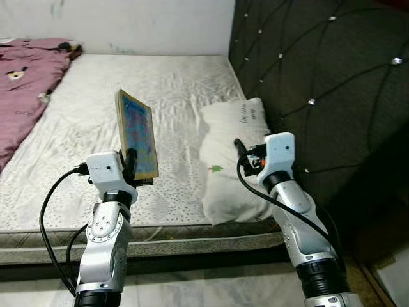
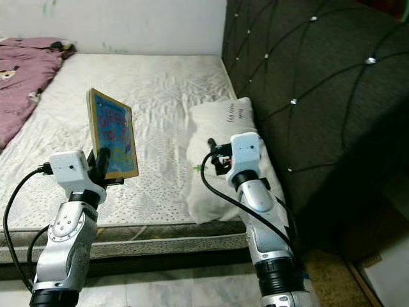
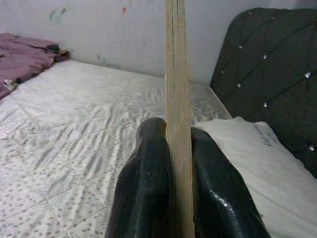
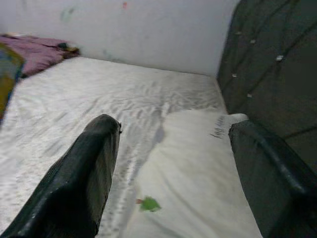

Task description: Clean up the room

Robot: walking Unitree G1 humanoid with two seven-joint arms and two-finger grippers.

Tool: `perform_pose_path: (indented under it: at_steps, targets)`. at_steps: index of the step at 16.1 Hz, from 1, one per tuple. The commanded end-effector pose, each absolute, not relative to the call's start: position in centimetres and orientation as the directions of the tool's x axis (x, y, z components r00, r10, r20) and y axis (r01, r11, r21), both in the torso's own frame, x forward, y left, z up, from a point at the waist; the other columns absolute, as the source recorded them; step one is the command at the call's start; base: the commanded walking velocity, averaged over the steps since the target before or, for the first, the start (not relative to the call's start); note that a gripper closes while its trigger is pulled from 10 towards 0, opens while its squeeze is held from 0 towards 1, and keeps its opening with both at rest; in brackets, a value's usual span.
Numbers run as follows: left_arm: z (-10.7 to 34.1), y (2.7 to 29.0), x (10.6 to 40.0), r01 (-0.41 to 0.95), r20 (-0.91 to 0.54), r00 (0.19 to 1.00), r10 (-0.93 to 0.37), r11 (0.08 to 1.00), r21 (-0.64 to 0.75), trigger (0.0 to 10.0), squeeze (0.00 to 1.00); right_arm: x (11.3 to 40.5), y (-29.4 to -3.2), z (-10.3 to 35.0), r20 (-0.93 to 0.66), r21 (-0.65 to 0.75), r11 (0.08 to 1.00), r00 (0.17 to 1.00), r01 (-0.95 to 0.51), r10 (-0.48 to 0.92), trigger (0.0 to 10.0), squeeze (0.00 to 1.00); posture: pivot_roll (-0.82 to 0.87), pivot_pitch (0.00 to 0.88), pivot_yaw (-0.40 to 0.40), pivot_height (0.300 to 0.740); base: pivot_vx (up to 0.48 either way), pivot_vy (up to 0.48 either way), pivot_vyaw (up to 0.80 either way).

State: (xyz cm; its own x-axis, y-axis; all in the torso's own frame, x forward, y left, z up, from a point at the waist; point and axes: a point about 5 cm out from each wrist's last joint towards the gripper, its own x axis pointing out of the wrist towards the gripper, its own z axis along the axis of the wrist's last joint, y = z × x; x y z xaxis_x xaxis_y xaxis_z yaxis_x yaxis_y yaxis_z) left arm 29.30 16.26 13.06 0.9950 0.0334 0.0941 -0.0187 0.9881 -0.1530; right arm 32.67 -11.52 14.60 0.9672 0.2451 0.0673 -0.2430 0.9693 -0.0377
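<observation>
Left eye view: pillow (image 1: 233, 157) lies against headboard (image 1: 332, 89), beside book (image 1: 137, 134).

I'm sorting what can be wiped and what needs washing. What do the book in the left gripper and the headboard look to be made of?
The book, clamped upright in the left gripper, looks like thick board: glossy printed cover, pale layered edge. The headboard seems to be dark padded fabric or faux leather, tufted in diamonds with shiny studs; I can't tell which.

Glossy-covered book (image 1: 137, 134), quilted cloth mattress (image 1: 77, 121)
</observation>
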Motion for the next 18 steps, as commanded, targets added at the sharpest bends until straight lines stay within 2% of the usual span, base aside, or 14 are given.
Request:
perform_pose_path:
  at_steps: [1, 5, 8, 13, 18]
  targets:
    - [14.2, 15.9, 29.3, 0.017, 0.157, 0.988, 0.007, 0.988, -0.155, 10.0, 0.00, 32.5, -11.5, 14.9, 0.079, -0.025, 0.966, 0.963, -0.256, 0.257, 10.0, 0.00, 0.02, 0.055, -0.023, 0.740, 0.000, 0.000, 0.00]
    - [14.0, 15.8, 29.2, 0.028, 0.149, 0.989, -0.004, 0.987, -0.158, 10.0, 0.00, 32.4, -11.9, 14.8, 0.090, -0.043, 0.965, 0.961, -0.259, 0.262, 10.0, 0.00, 0.02, 0.064, -0.020, 0.740, 0.292, 0.000, 0.00]
    - [13.9, 15.7, 29.2, 0.031, 0.146, 0.989, -0.007, 0.987, -0.158, 10.0, 0.00, 32.4, -12.1, 14.7, 0.085, -0.029, 0.966, 0.963, -0.255, 0.257, 10.0, 0.00, 0.02, 0.067, -0.019, 0.740, 0.320, 0.000, 0.67]
    - [14.0, 15.7, 29.2, 0.041, 0.144, 0.989, -0.018, 0.986, -0.158, 10.0, 0.00, 32.3, -11.9, 14.3, 0.074, 0.004, 0.966, 0.964, -0.258, 0.257, 10.0, 0.00, 0.02, 0.069, -0.015, 0.740, 0.344, 0.000, 0.00]
    - [13.9, 15.5, 29.2, 0.043, 0.137, 0.990, -0.020, 0.985, -0.165, 10.0, 0.00, 32.8, -12.8, 14.6, 0.076, -0.002, 0.971, 0.968, -0.241, 0.240, 10.0, 0.00, 0.02, 0.069, -0.014, 0.740, 0.331, 0.000, 0.00]
